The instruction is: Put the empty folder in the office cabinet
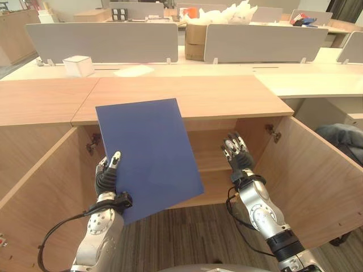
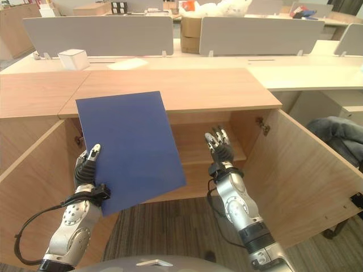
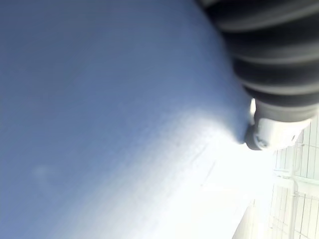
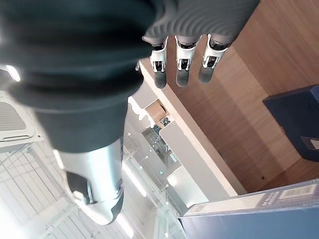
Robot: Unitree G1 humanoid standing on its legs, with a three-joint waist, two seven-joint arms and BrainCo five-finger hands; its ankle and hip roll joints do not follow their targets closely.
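- The left hand (image 1: 108, 174) pinches the blue folder (image 1: 148, 155) at its lower left edge, holding it tilted before the open cabinet (image 1: 317, 181).
- The right hand (image 1: 238, 154) is empty, fingers relaxed, near the shelf (image 1: 209, 160).

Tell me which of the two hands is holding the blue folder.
The left hand: it grips the blue folder's lower-left edge. The right hand is open and empty before the cabinet.
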